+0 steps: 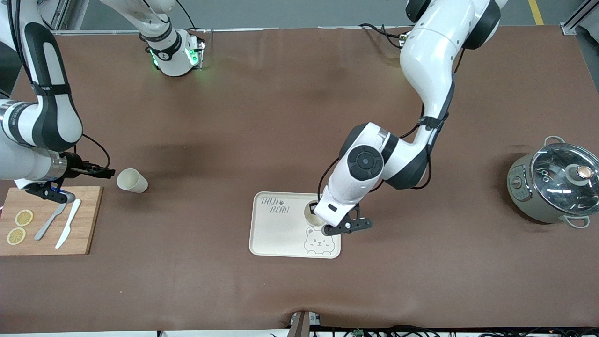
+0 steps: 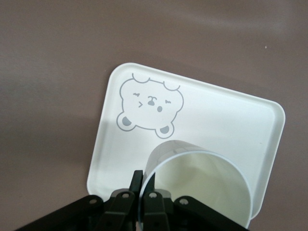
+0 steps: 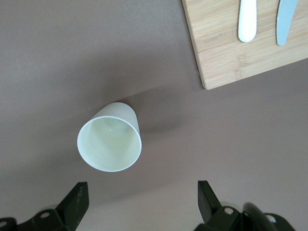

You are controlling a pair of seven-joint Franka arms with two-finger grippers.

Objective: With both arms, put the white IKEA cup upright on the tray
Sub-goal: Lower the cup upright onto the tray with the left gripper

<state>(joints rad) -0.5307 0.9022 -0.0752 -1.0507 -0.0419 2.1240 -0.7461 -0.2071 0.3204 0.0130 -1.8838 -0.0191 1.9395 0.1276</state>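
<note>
The cream-white tray [image 1: 281, 229] with a bear face lies near the table's middle, nearer the front camera. My left gripper [image 1: 314, 216] is over it, shut on the rim of a white cup [image 1: 310, 210], one finger inside and one outside. In the left wrist view the gripper [image 2: 144, 185] pinches the cup's [image 2: 202, 178] wall, mouth up, over the tray [image 2: 216, 115] beside the bear. A second white cup [image 1: 132, 180] stands on the table toward the right arm's end. My right gripper [image 1: 104, 172] is open and empty beside it. The right wrist view shows that cup [image 3: 109, 143] ahead of the open gripper [image 3: 142, 199].
A wooden cutting board [image 1: 86, 220] with lemon slices [image 1: 19, 226], a white knife [image 1: 68, 229] and a grey knife [image 1: 50, 222] lies under the right arm. A grey pot with a glass lid [image 1: 557, 185] stands toward the left arm's end.
</note>
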